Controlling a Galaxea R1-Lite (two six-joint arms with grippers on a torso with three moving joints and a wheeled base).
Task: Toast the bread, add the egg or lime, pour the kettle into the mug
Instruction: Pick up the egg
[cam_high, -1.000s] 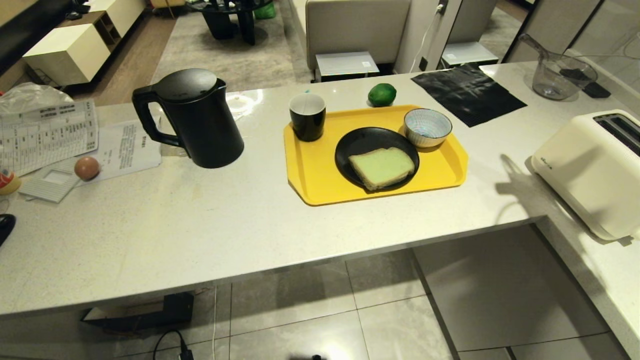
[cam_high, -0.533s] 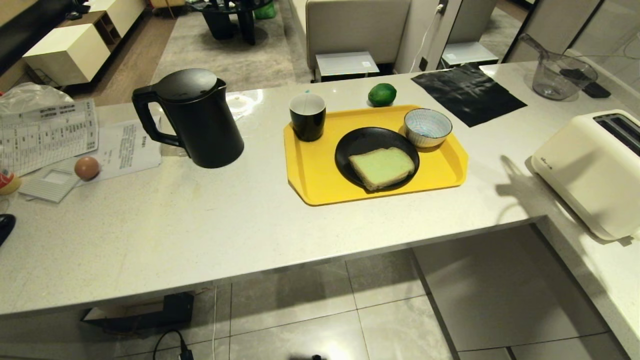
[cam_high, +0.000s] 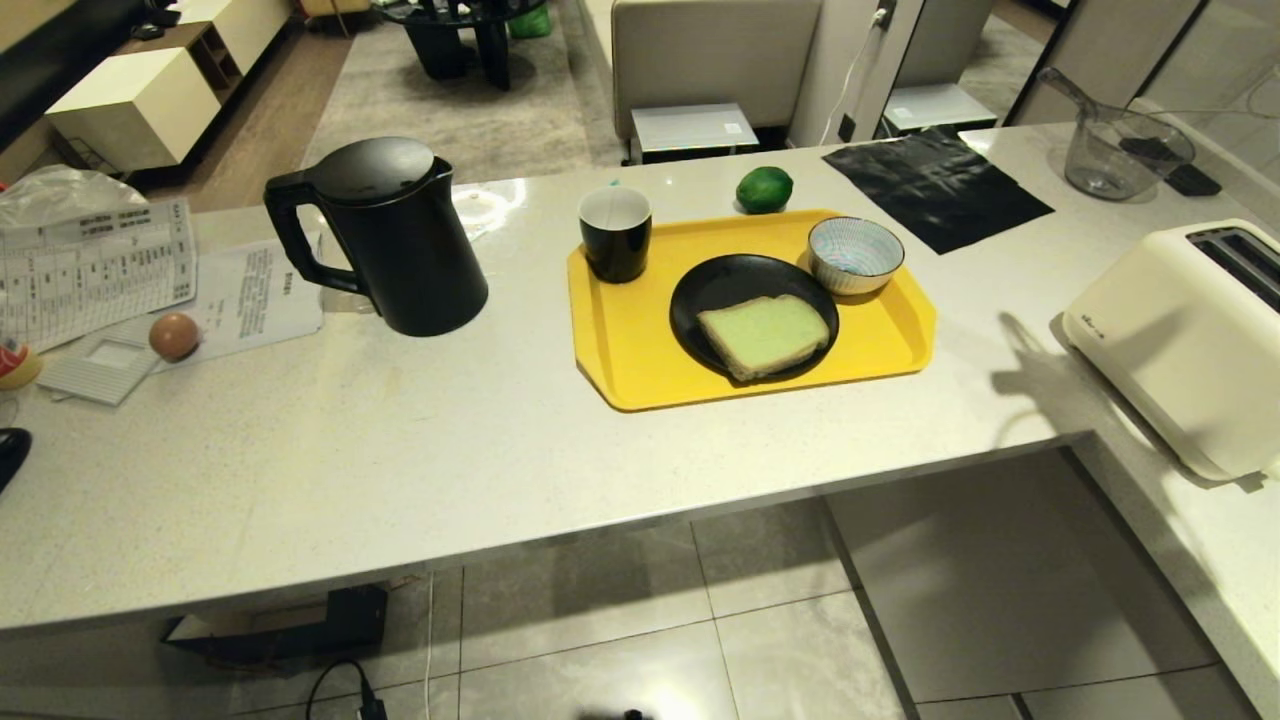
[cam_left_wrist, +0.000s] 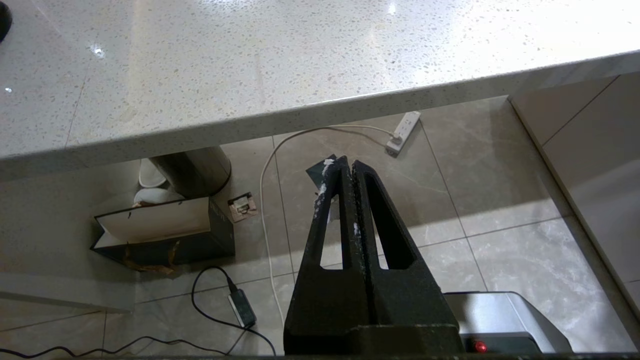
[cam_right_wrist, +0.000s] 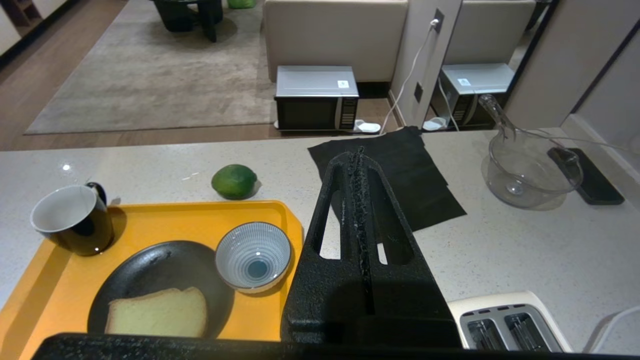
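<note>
The bread (cam_high: 765, 335), pale green with a brown crust, lies on a black plate (cam_high: 715, 285) on the yellow tray (cam_high: 620, 340). At the tray's far left corner stands the black mug (cam_high: 614, 235), white inside. The lime (cam_high: 764, 189) rests on the counter just behind the tray. Left of the tray is the tall black kettle (cam_high: 390, 235), and a pinkish-tan egg (cam_high: 174, 336) lies on papers at the far left. My right gripper (cam_right_wrist: 359, 152) is shut and empty, hovering over the counter between tray and toaster. My left gripper (cam_left_wrist: 347, 162) is shut and empty, below the counter edge over the floor.
A cream toaster (cam_high: 1180, 340) sits on the counter's right wing. A blue-striped bowl (cam_high: 855, 255) shares the tray. A black mat (cam_high: 935, 185) and a glass jug (cam_high: 1125, 150) are at the back right. Papers (cam_high: 100, 270) cover the far left.
</note>
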